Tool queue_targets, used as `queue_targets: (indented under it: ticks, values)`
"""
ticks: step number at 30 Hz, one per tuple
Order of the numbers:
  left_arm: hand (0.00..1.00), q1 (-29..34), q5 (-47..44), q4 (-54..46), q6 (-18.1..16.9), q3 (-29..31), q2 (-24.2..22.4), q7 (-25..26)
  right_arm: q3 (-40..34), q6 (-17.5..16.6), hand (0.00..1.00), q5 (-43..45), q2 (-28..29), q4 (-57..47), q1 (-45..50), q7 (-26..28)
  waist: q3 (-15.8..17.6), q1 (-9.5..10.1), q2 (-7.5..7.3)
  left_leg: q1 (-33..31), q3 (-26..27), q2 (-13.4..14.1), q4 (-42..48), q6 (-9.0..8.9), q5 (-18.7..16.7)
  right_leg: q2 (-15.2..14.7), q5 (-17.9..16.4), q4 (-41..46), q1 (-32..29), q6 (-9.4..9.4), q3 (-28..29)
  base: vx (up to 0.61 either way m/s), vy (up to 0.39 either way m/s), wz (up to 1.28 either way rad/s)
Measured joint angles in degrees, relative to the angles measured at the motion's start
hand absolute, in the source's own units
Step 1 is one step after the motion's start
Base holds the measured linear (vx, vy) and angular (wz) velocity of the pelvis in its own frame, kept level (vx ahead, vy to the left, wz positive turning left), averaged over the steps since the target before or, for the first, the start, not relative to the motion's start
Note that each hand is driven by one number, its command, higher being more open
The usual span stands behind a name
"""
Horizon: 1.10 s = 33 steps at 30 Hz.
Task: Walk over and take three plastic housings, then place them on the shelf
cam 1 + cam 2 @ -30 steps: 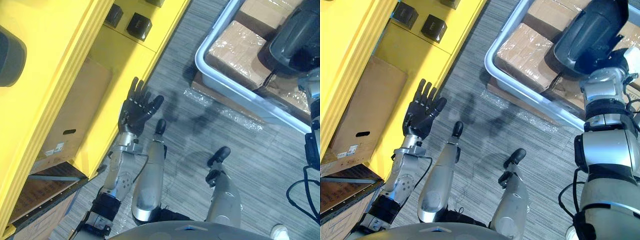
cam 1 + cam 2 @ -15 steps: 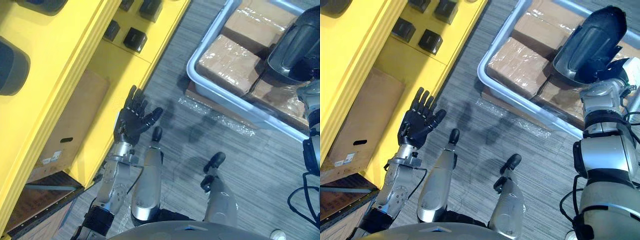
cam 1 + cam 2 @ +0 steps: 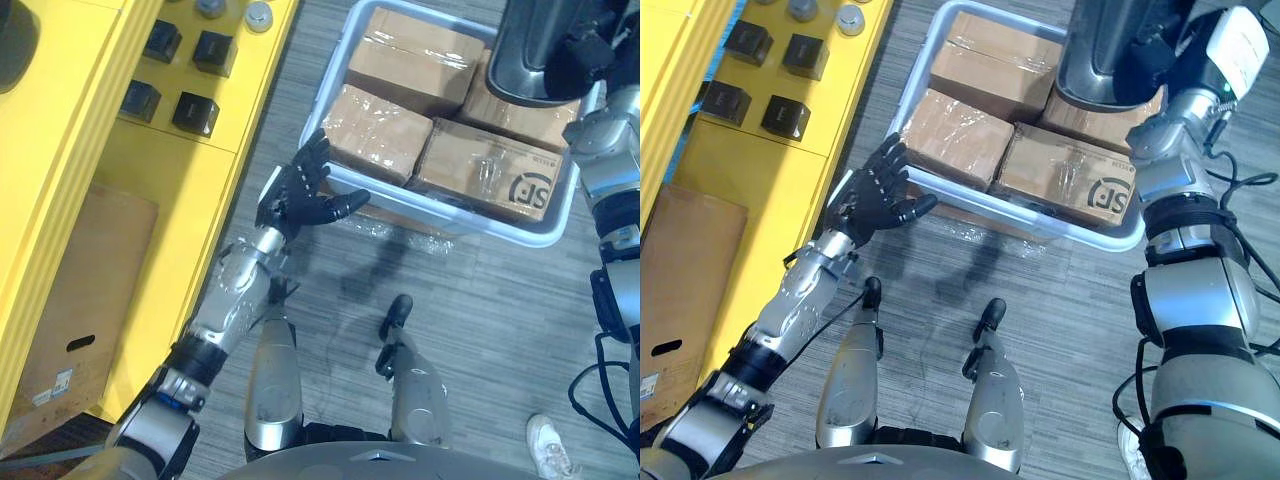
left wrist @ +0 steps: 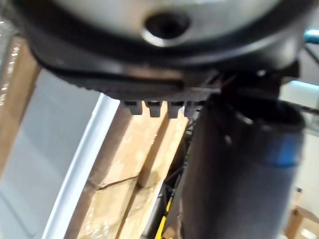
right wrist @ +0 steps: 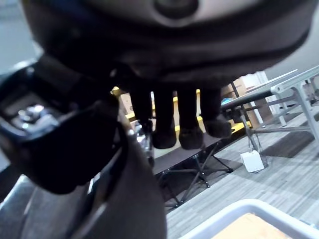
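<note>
My right hand (image 3: 1162, 48) is shut on a dark grey plastic housing (image 3: 1110, 50) and holds it upright above the far right of the grey tub (image 3: 970, 195). In the right wrist view the fingers (image 5: 179, 124) curl over the housing's dark body (image 5: 104, 204). The left hand (image 3: 300, 195) is open with spread fingers, level with the tub's near left rim (image 3: 345, 178) and above the floor. Another dark rounded piece (image 3: 12, 40) lies on the upper level of the yellow shelf (image 3: 80, 130).
The tub holds several film-wrapped cardboard boxes (image 3: 380, 130). Small black blocks (image 3: 195, 112) and round grey caps (image 3: 258, 14) sit on the shelf's lower level, with a cardboard box (image 3: 70, 300) beside them. A white shoe (image 3: 545, 450) shows at the lower right.
The camera has swung toward the tub, which now lies straight ahead. My left hand has risen to the tub's rim. The right hand still holds the housing.
</note>
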Motion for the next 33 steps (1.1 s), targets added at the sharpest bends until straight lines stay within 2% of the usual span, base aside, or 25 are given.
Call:
queue_targets:
  ticks: [3,6,13,16,19,27,33]
  values:
    - [1.0,-5.59,-7.22,7.27,5.54,-0.01,0.04,-1.52,2.16,-1.5,0.0,-2.35,1.52,-0.76,-1.83,0.23,0.01,-1.33,-0.08,0.07,1.03,0.12,-0.74,-0.09,0.25,0.1,0.32,0.03,-1.04,0.05,1.12,0.03,-0.011,-0.14]
    - [1.0,-9.65,-15.04,11.3,8.52,0.07,0.36,-3.58,3.81,-3.09,0.0,-4.56,2.37,-1.77,-2.85,0.7,0.06,-1.9,-0.18,0.72,2.27,0.16,-1.2,-0.09,0.26,0.07,0.33,0.32,-1.65,0.06,2.34,0.03,-0.005,-0.18]
    - [1.0,-16.04,-33.11,12.19,8.15,2.0,0.19,-7.07,7.75,-9.17,0.0,-9.24,5.02,-4.43,-3.22,1.7,0.2,-4.53,-0.82,3.39,4.59,0.23,-2.53,-0.1,0.44,0.03,0.29,1.12,-1.73,0.06,4.27,0.01,0.002,-0.15]
    - [1.0,-16.95,-35.52,12.19,6.84,2.94,-0.58,-7.49,8.66,-11.87,0.0,-11.36,5.87,-4.47,-2.97,1.78,0.18,-5.33,-1.28,4.02,5.33,0.24,-2.7,-0.1,0.48,0.04,0.29,1.21,-1.67,0.06,4.92,-0.02,0.002,-0.11]
    - [1.0,-17.92,-37.83,13.42,6.64,3.01,-1.09,-7.5,8.62,-13.06,0.0,-11.38,6.8,-4.92,-1.83,1.8,0.28,-5.74,-1.69,4.64,5.58,0.24,-2.72,-0.06,0.51,0.05,0.28,1.64,-1.49,0.06,5.31,-0.01,0.005,-0.03]
    - [1.0,-18.78,-39.01,13.42,5.56,4.0,-2.45,-6.75,9.09,-16.3,0.0,-13.6,10.24,-7.62,4.44,1.81,0.32,-5.77,-2.02,5.3,5.61,0.23,-2.67,0.02,0.57,0.04,0.24,1.84,-0.89,0.04,5.31,-0.01,0.002,0.0]
    - [1.0,-19.0,-34.51,14.02,5.65,3.71,-3.44,-4.44,10.53,-18.02,0.0,-15.77,14.2,-8.73,6.42,1.85,0.35,-5.7,-3.51,5.82,5.6,0.21,-2.66,0.08,0.58,0.03,0.2,1.73,-0.23,0.03,5.25,-0.01,0.0,0.0]
